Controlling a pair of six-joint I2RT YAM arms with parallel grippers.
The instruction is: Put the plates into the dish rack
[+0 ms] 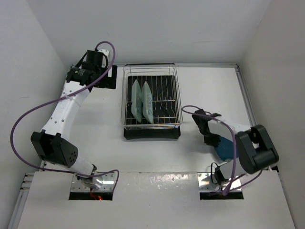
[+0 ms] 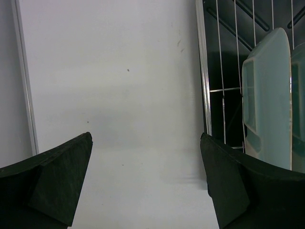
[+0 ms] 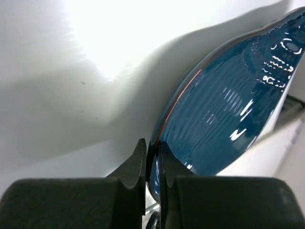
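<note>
Two pale mint-green plates [image 1: 147,102] stand on edge in the dish rack [image 1: 164,90], side by side in its left half, close together and leaning a little. The rack sits at the middle of the tabletop [image 1: 209,90], nearer the far edge than the near one, its chrome bars over a black base tray [image 1: 152,133].

The third plate, the dark blue plate [image 3: 224,109], is outside the rack and well apart from it, by the right edge of the tabletop toward the near right corner. The right claw [image 3: 151,143] is closed on it: the two fingers pinch the rim between them, one on each face. The plate is tilted up steeply rather than lying flat and casts a broad shadow on the white surface. Whether its low edge touches the tabletop I cannot tell.

The left claw [image 2: 145,143] hangs over bare tabletop just beside the rack's left wall, toward the far edge, its fingers spread wide and holding nothing. In its wrist view both mint-green plates show among the wires, the second cut off by the right edge.
</note>
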